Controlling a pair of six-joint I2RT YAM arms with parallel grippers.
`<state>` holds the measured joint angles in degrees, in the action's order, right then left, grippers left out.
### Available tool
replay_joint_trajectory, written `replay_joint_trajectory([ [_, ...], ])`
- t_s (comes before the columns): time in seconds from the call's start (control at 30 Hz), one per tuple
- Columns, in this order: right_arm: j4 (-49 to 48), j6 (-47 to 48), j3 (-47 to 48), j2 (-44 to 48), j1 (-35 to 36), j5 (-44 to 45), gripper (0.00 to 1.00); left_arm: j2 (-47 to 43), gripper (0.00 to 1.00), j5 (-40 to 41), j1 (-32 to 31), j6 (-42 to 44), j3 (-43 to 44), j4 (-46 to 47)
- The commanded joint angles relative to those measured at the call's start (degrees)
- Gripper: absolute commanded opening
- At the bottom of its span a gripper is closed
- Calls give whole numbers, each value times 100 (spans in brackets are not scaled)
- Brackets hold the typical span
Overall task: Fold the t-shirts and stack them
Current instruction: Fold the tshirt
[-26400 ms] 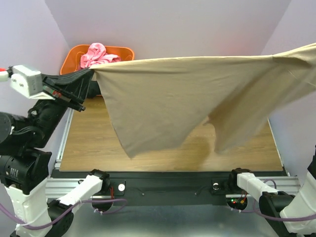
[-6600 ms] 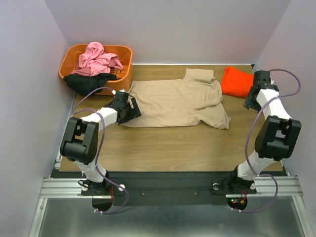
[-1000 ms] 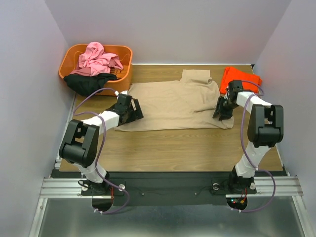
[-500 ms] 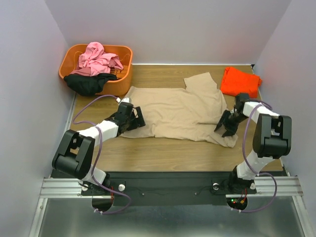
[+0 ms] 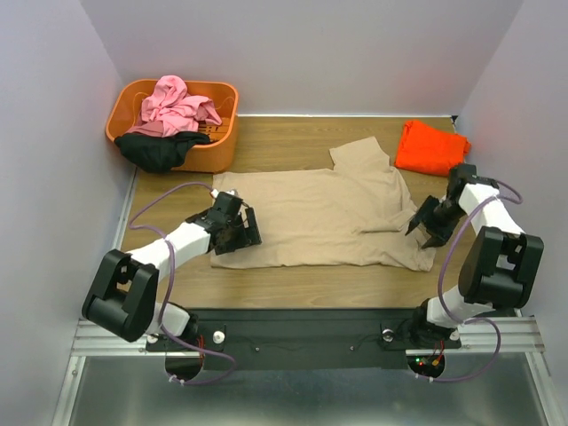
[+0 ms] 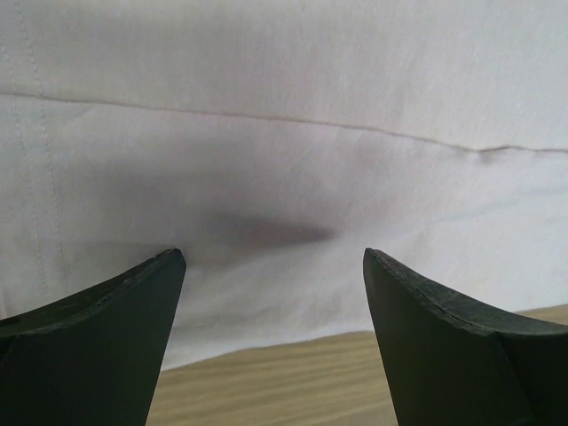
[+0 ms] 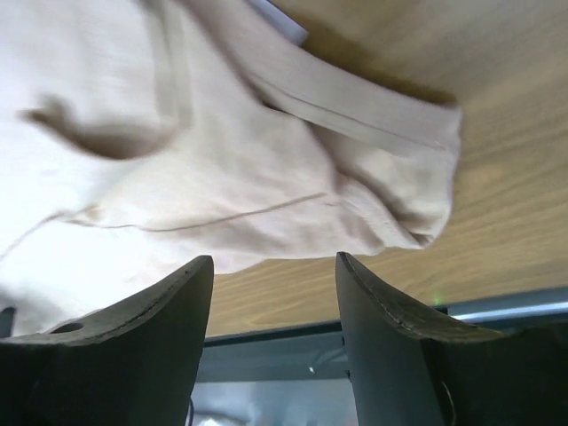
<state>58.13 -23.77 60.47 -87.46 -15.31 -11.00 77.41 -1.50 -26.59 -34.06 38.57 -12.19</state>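
Observation:
The tan t-shirt [image 5: 324, 213] lies spread flat across the middle of the table, its collar towards the right. My left gripper [image 5: 241, 232] sits low at the shirt's near left corner, open; in the left wrist view [image 6: 271, 257] the tan cloth [image 6: 284, 133] lies just past the tips, with bare wood between them. My right gripper [image 5: 424, 222] is open beside the rumpled right sleeve [image 7: 390, 169] and holds nothing [image 7: 275, 262]. A folded orange-red t-shirt [image 5: 430, 146] rests at the back right. Pink [image 5: 177, 102] and black [image 5: 160, 151] shirts are bunched in the basket.
The orange plastic basket [image 5: 226, 98] stands at the back left corner, the black shirt hanging over its front rim. Purple walls close in the left, back and right sides. A black rail [image 5: 302, 333] runs along the near table edge.
The tan shirt has been dragged towards the near edge and now lies flatter. Both grippers moved nearer with it. The right gripper opened and let go of the right sleeve.

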Motion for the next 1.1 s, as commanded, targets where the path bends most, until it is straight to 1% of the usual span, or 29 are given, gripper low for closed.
replay_joint_trajectory([
  [0.0, -266, 294, 658, 247, 2, -393, 63, 37, 94, 106, -48, 233, 739, -513],
  [0.1, -557, 487, 992, -7, 45, -692, 62, 423, 94, 106, -118, 628, 1230, -346],
  [0.17, -784, 575, 1107, -332, 229, -736, 61, 712, 94, 62, -127, 778, 1477, -267],
  [0.2, -873, 584, 1186, -437, 326, -745, 61, 793, 94, 10, -162, 796, 1705, -232],
  [0.33, -1312, 593, 1231, -851, 748, -947, 60, 978, 94, -140, -189, 822, 2119, -91],
  [0.4, -1576, 593, 1213, -1071, 977, -1000, 60, 996, 94, -202, -198, 735, 2190, -3],
  [0.53, -1822, 707, 1222, -1440, 1258, -939, 60, 899, 94, -255, -198, 629, 2120, 102],
  [0.67, -1919, 891, 1213, -1669, 1285, -807, 58, 733, 94, -228, -206, 603, 1945, 102],
  [0.87, -1945, 1067, 1090, -1827, 1329, -947, 56, 618, 93, -202, -198, 497, 1760, 102],
  [0.93, -1963, 1094, 1020, -1853, 1399, -1026, 54, 618, 94, -193, -198, 471, 1751, 102],
  [1.03, -2007, 1120, 993, -1871, 1522, -1105, 48, 635, 93, -211, -198, 471, 1742, 94],
  [1.07, -2007, 1111, 993, -1862, 1522, -1132, 45, 635, 94, -219, -198, 480, 1751, 85],
])
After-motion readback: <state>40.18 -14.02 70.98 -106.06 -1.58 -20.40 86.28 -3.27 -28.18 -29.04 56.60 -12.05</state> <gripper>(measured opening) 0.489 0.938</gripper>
